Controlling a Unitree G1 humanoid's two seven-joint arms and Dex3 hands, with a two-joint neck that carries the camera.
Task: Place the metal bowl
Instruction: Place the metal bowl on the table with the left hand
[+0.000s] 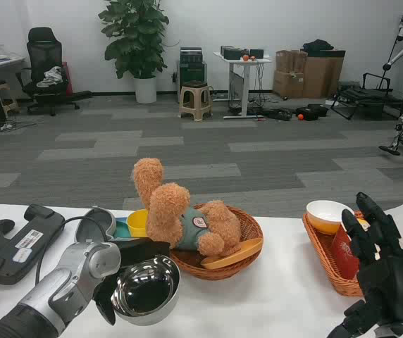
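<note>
Fingers of the left hand (127, 271) gripped the rim of the shiny round metal bowl (145, 289), which hung tipped toward the camera just above the white table (272, 299), near its front edge; the grip on the rim likely kept the hollow free for setting down. At the lower right, the right hand (381, 278) stood upright with its fingers spread and nothing in them, seemingly waiting. Just behind the bowl sat a round wicker basket (247, 243) holding a brown teddy bear (180, 215) and an orange plate (233, 253), so that spot looked taken. A black handheld controller (11, 243) lay at the left. Near the right hand, a rectangular wicker basket (325, 264) carried a white-and-yellow bowl (328, 213). Far behind stood a potted plant (138, 42).
</note>
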